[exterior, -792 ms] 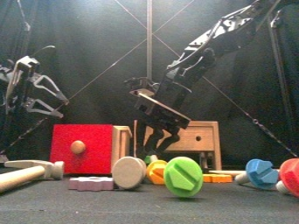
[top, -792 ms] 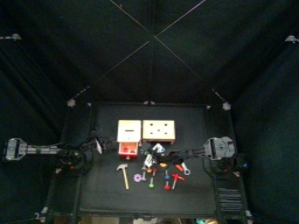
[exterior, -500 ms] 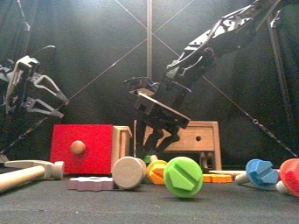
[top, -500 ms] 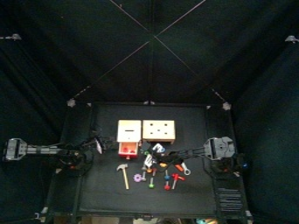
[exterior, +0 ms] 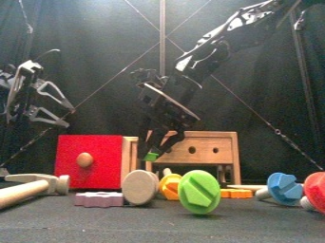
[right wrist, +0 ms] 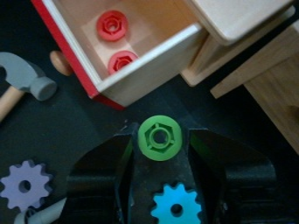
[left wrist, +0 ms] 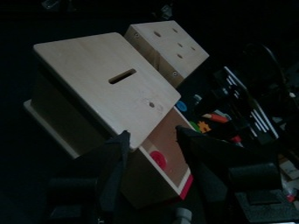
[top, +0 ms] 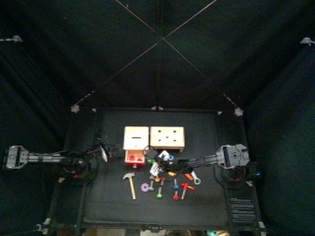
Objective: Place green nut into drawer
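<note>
The green nut (right wrist: 159, 137) sits between the jaws of my right gripper (right wrist: 160, 150), which is shut on it. In the front view the right gripper (exterior: 154, 148) hangs above the table with the nut (exterior: 150, 155) at its tip, beside the drawer (exterior: 91, 161). The cream drawer box (top: 135, 136) has its red-fronted tray (right wrist: 149, 68) pulled open, with two red parts (right wrist: 110, 24) inside. The nut is just outside the tray's right side. My left gripper (left wrist: 158, 156) is open and faces the drawer box (left wrist: 100, 79) from the table's left (top: 81, 166).
A tan block with dark holes (top: 169, 137) stands right of the drawer. Toys lie in front: a hammer (right wrist: 24, 74), a purple gear (right wrist: 24, 185), a blue gear (right wrist: 177, 208), a large green screw (exterior: 200, 191), and blue and red pieces (exterior: 284, 185).
My right gripper has risen off the table with the green nut and shifted a little toward the drawer. The left arm has not moved.
</note>
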Controlling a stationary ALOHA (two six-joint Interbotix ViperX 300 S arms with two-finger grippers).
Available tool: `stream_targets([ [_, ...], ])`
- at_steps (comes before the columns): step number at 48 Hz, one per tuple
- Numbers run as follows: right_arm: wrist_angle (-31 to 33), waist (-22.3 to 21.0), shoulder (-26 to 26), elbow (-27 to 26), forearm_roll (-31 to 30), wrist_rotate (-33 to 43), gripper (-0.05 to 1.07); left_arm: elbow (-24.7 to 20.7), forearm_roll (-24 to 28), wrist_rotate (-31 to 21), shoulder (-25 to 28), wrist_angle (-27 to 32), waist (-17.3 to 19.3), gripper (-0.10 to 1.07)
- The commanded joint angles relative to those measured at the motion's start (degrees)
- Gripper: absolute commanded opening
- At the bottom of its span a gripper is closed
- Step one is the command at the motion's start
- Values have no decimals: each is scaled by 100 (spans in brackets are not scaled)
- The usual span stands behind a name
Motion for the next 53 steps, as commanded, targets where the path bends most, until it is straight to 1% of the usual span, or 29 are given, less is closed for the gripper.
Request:
stream_targets([
  [1,-18,35,-290,-299,-185,-9,68,-149,18,9,18,-26,18,84],
  [7,-53,18,-246,-545,-501,0,68,-149,26,9,18,-26,26,84],
  [15,-114,0,-88,-896,-747,0,68,-158,26,0,18,-26,35,84],
  [26,-237,-26,88,-1160,-817,-9,68,-158,26,9,18,-26,35,84],
  [32,-396,-141,325,-1336,-817,-9,68,-158,26,18,18,-26,35,84],
  [40,-413,-272,554,-1459,-835,-9,69,-158,26,9,18,-26,35,84],
  [47,-422,-378,580,-1459,-817,0,69,-158,26,18,18,-18,35,84],
  [53,-510,-387,615,-1468,-809,0,71,-158,26,18,18,-26,35,84],
])
